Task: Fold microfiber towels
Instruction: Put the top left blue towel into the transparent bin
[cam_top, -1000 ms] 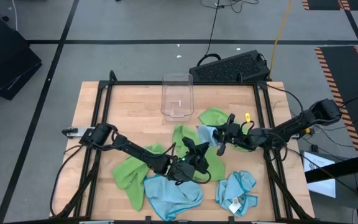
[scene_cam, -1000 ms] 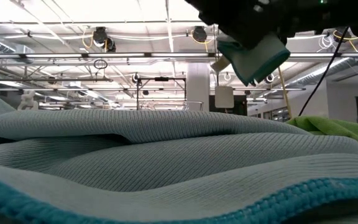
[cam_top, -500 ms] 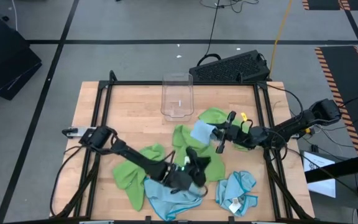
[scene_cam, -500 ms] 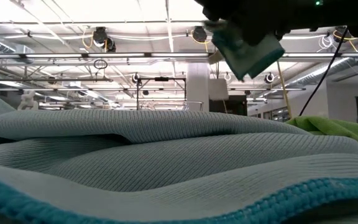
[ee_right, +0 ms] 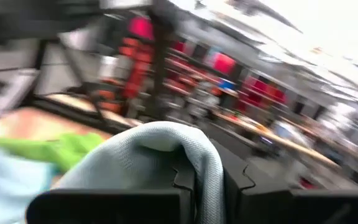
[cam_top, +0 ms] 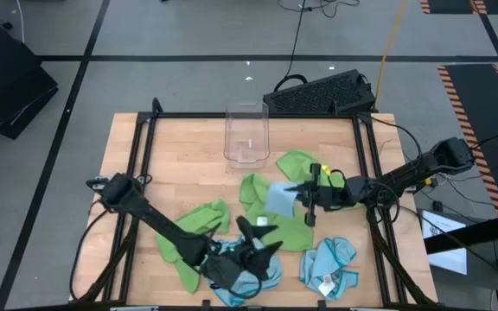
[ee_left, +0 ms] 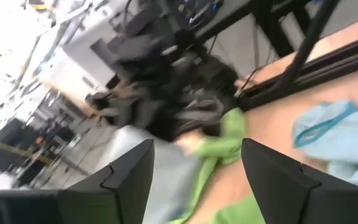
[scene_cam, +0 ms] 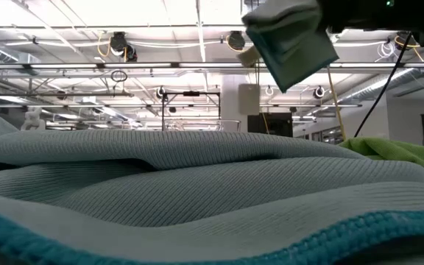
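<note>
My right gripper (cam_top: 304, 197) is shut on a small folded light blue towel (cam_top: 279, 199), which hangs above a spread lime green towel (cam_top: 271, 226); the low view shows the blue towel (scene_cam: 291, 40) up in the air. My left gripper (cam_top: 256, 244) stands open near the table's front, over a rumpled light blue towel (cam_top: 240, 278), with nothing between its fingers (ee_left: 129, 177). Another green towel (cam_top: 187, 242) lies at the front left, one more green one (cam_top: 298, 161) behind the right gripper, and a light blue one with a white tag (cam_top: 327, 263) at the front right. My right gripper pinches the folded light blue towel between its two fingers, which come level from the table's right. In the wrist view a rounded fold of it (ee_right: 166, 146) bulges up just beyond the fingertips. The towel is lifted clear and sticks out toward the table's left.
A clear plastic bin (cam_top: 246, 134) stands upright at the table's far middle. A black frame (cam_top: 145, 130) runs along the table's sides and far edge. Bare wood (cam_top: 180, 164) lies at the far left.
My left gripper has opened, let go of the small light blue towel and drawn back toward the table's near edge. My right gripper keeps hold of that towel, which has gone a little up and toward the table's left and has tilted.
</note>
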Robot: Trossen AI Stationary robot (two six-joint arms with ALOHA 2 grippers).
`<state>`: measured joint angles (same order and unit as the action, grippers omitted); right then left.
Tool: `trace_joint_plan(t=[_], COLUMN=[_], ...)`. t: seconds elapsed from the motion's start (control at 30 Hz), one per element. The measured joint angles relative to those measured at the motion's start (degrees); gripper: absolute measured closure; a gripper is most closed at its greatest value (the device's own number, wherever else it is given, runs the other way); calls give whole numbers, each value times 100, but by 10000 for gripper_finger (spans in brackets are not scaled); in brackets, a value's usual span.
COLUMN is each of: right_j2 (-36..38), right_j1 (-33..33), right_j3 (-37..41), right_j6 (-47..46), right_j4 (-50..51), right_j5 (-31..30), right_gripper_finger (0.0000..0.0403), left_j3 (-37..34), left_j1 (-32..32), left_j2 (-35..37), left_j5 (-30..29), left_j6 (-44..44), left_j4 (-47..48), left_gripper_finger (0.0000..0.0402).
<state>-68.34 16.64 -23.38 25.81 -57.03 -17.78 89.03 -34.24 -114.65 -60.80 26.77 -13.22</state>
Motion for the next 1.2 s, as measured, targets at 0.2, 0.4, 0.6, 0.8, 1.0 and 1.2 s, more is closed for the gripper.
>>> trace_joint_plan(t=[0.2, 0.4, 0.6, 0.8, 1.0, 1.2], right_j2=[-2, -2, -2, -4, -4, -4], right_j1=[14, 122, 122, 120, 120, 219], right_j3=[4, 7, 7, 7, 7, 7], right_j6=[255, 426, 574, 865, 951, 564], right_j4=[200, 318, 354, 354, 112, 71], right_j5=[1494, 1501, 1488, 1460, 1376, 594], right_gripper_finger=[383, 383, 383, 383, 383, 356], left_j3=[-3, -13, -47, -80, -85, -85], left_j1=[346, 1062, 1520, 1728, 1951, 1980], left_j2=[811, 985, 907, 909, 701, 672], left_j5=[614, 2580, 3602, 4251, 4473, 4231], left_j6=[-1711, -2823, -3195, -3236, -3176, -3032], left_j4=[1741, 2682, 2779, 2877, 2746, 2665], left_gripper_finger=[167, 143, 114, 125, 190, 313])
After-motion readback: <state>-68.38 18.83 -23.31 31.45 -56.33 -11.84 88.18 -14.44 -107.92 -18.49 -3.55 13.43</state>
